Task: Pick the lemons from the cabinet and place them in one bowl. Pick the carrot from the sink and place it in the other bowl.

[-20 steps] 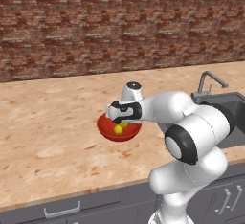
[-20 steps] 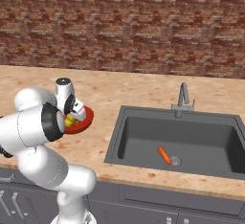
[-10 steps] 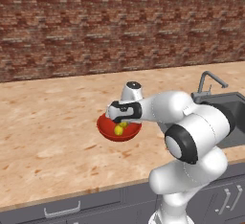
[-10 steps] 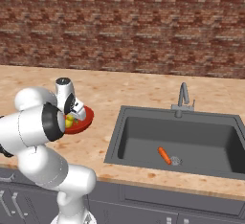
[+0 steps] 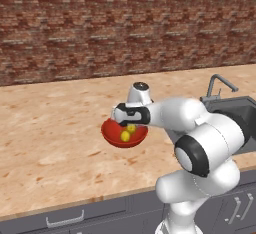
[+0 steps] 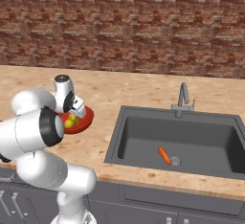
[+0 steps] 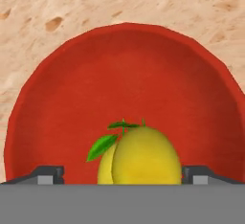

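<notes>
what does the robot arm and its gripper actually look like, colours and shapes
The arm is glossy white, built of fat rounded segments joined by dark grey to black ring joints; one black ring circles the big elbow. A small round dark cap tops the wrist. The gripper is a dark block on the white hand, with two small dark grey finger tips. No cables or markings show.

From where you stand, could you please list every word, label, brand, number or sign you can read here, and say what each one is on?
None: there is no readable text anywhere in these views.
The red bowl, the lemons, the carrot, the sink, the brick wall and the counter are all unmarked.
</notes>
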Robot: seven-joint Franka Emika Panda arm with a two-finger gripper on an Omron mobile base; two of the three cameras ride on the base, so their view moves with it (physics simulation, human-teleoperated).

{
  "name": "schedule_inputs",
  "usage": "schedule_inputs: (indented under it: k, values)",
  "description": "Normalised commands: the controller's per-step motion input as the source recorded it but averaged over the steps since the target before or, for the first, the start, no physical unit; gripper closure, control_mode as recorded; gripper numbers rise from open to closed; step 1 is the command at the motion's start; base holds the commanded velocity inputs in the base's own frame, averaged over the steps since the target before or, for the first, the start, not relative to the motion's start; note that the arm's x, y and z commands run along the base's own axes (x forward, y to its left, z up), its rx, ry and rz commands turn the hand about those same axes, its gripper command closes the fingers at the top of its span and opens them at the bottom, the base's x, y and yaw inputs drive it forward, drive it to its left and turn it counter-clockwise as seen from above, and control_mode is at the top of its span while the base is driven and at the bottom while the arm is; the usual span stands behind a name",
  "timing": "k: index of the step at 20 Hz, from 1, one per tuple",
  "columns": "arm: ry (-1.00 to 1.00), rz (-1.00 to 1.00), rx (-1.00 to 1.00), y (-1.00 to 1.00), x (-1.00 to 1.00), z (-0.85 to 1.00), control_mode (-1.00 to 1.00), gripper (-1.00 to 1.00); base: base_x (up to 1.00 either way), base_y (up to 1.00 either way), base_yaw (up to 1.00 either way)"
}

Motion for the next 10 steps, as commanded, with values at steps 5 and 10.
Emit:
schedule_inputs:
  k: [5,10]
  values:
    - [-0.06,0.00,0.00,-0.12,-0.33,0.38,-1.00,-1.00,0.00,0.00,0.00]
    - [-0.01,0.04,-0.01,-0.11,-0.84,0.04,-1.00,-1.00,0.00,0.00,0.00]
